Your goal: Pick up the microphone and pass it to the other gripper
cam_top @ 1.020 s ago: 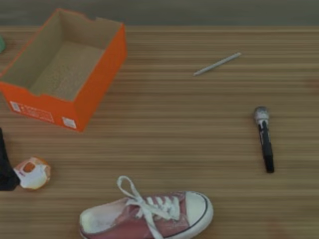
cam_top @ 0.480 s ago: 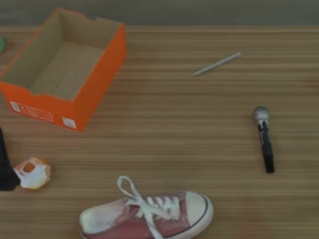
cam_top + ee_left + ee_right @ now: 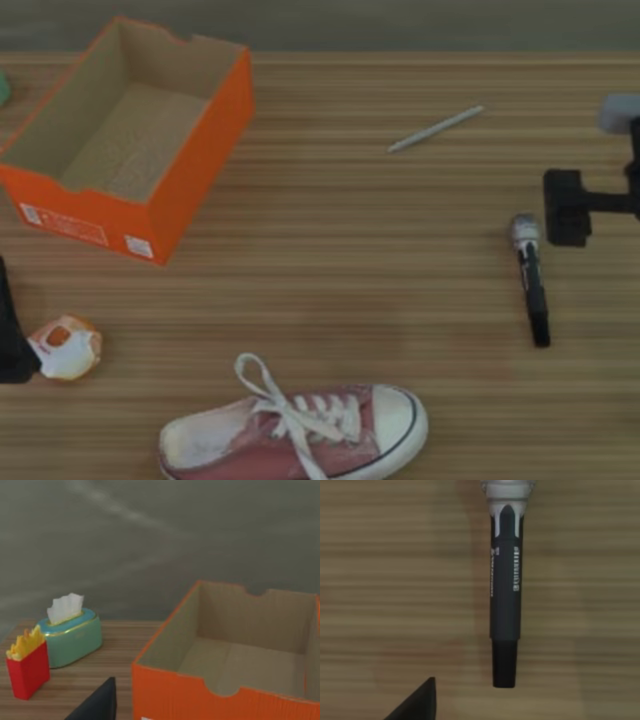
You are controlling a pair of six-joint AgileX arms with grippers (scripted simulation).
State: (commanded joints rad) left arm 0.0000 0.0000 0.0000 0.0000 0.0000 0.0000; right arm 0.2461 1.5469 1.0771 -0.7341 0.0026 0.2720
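The microphone lies flat on the wooden table at the right, its silver mesh head toward the far side and its black handle toward the front. My right gripper hangs open just right of the head and a little farther back, holding nothing. In the right wrist view the microphone lies lengthwise, apart from one black fingertip at the frame's edge. My left arm is parked at the table's left edge, its gripper open and empty, with one fingertip showing.
An open orange shoebox stands at the back left. A pink sneaker lies at the front centre. A thin grey stick lies at the back, an orange-white object near the left arm. A tissue box and a fries toy stand to the left of the shoebox.
My right gripper has come into the top view from the right edge and now hangs beside the microphone's head. The microphone and the left arm have not moved.
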